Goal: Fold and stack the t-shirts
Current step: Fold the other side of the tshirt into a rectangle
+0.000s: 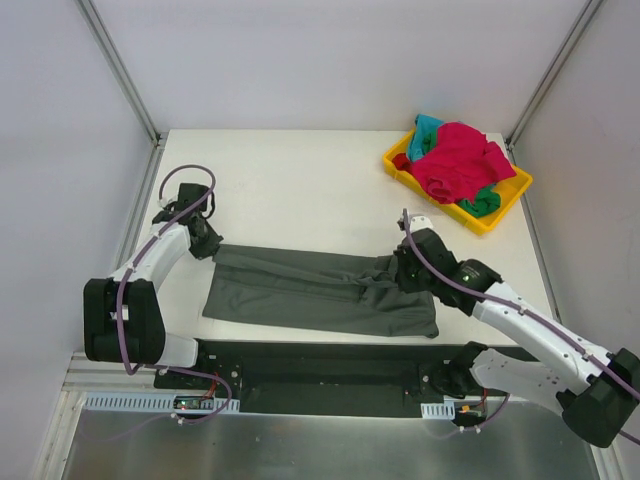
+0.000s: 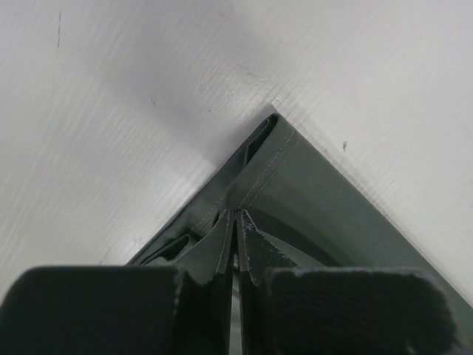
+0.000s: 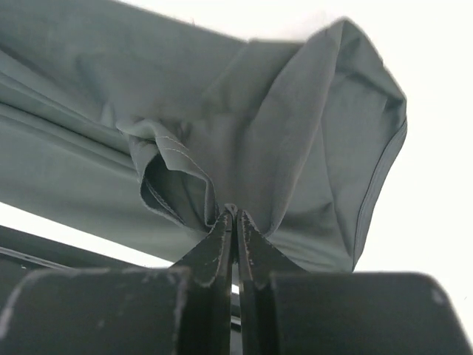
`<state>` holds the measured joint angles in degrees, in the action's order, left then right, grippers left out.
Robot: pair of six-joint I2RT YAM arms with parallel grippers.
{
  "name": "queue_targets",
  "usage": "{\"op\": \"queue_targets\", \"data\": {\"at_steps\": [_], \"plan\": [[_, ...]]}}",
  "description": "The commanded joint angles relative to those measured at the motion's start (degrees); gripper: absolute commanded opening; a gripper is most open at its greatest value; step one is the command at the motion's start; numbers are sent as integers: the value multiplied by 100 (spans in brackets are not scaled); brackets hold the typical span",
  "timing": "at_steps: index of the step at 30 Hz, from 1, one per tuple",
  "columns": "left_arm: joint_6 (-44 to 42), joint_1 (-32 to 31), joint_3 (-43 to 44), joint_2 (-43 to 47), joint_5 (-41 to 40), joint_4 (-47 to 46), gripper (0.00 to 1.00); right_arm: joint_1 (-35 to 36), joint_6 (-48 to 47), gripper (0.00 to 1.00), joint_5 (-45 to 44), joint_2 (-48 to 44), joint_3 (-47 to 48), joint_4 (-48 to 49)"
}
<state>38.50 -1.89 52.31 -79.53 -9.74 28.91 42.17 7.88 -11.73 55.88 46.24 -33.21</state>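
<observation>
Near the front of the table, 1 dark olive-grey t-shirt lies as a long flat band. The 2 grippers both grip it: the left gripper is pressed together on its far-left corner, and the right gripper pinches a bunched fold near its right end. For the fold in hand, likely a crosswise one, raise both pinched points level and in step, with the cloth taut so no crease is trapped. At the far right, 1 yellow tray holds 3 more t-shirts: 1 magenta-red t-shirt, 1 teal t-shirt and 1 green t-shirt.
</observation>
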Motion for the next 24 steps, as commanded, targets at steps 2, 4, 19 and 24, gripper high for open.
{"op": "queue_targets", "data": {"at_steps": [2, 4, 19, 24], "plan": [[184, -22, -256, 166, -257, 10, 0, 694, 1468, 3, -838, -296, -518, -265], [193, -22, -336, 157, -257, 10, 0, 1282, 2258, 4, -1399, -349, -712, -405], [668, -13, -345, 1035, -232, 36, 99, 2797, 3888, 96, -3300, -323, -220, -1417], [282, -197, 24, 729, 1093, -148, 99, 2051, 3071, 96, -2687, -131, -186, -635]]}}
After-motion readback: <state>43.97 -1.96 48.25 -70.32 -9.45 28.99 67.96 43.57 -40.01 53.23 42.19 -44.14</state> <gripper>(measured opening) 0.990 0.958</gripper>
